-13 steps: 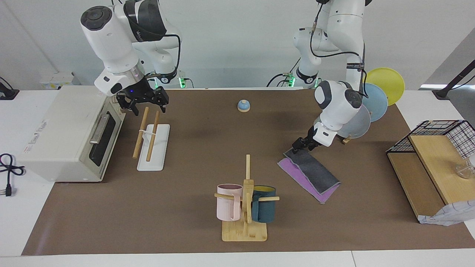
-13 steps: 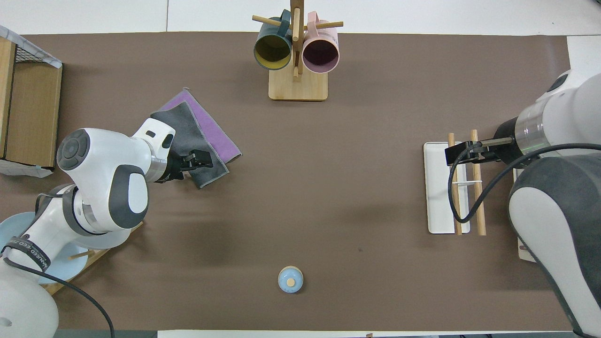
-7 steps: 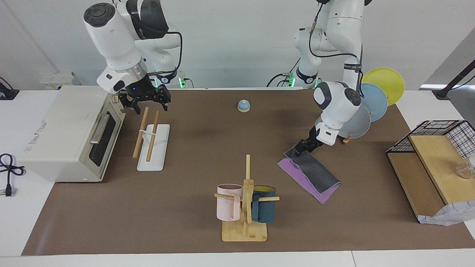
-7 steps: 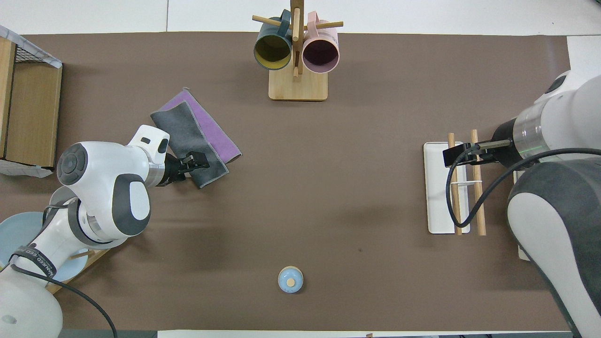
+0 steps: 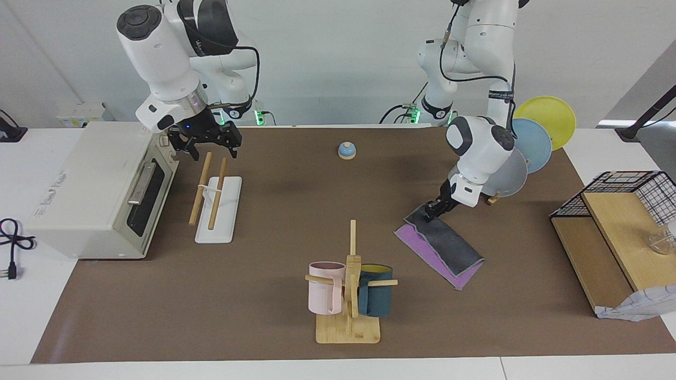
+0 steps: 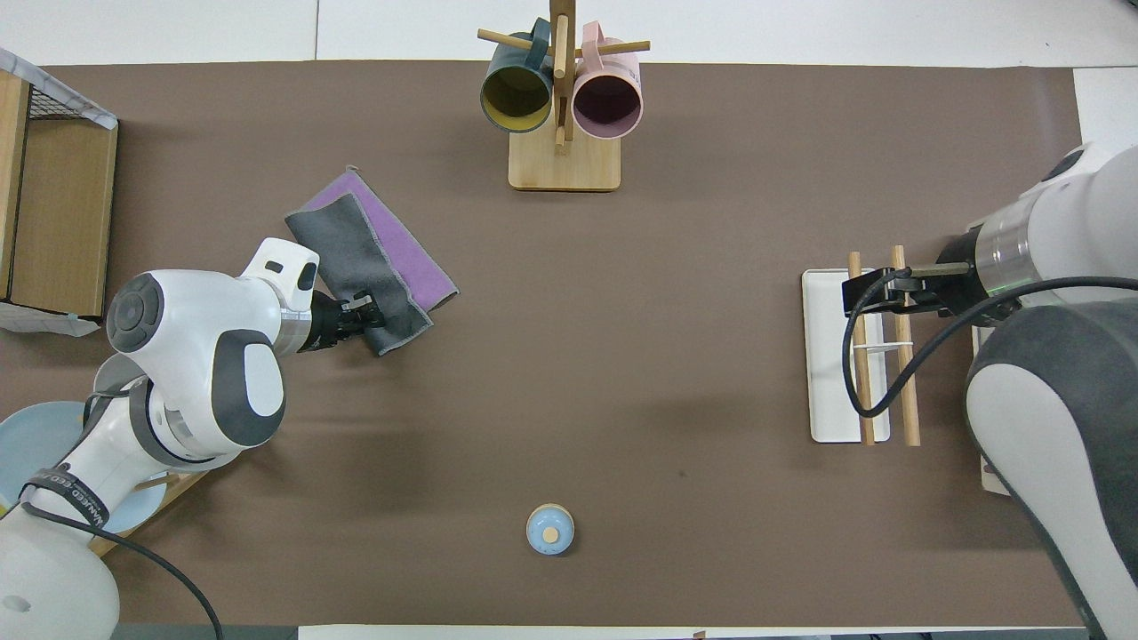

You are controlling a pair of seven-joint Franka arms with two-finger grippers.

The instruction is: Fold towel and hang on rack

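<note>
Towel [image 5: 441, 245] lying folded, grey over purple, right of centre on counter [image 5: 274, 211]. Left pincer [image 5: 430, 209] pinching its upper corner. Thin, limp cloth: probably sagging, so edge grip suiting. Right pincer [image 5: 205, 143] hovering apart over rack [image 5: 217, 208], upper left.

The left arm comes down from its base in a deep bend, elbow raised and white wrist angled steeply toward the surface, so its tool [image 5: 432, 208] [image 6: 366, 313] sits very low with the black fingers drawn close together. The right arm stands tall, its forearm sloping down from a high shoulder to a wrist that points the right tool [image 5: 210, 149] [image 6: 867, 293] downward, held up in the air with its fingers spread wide apart.
</note>
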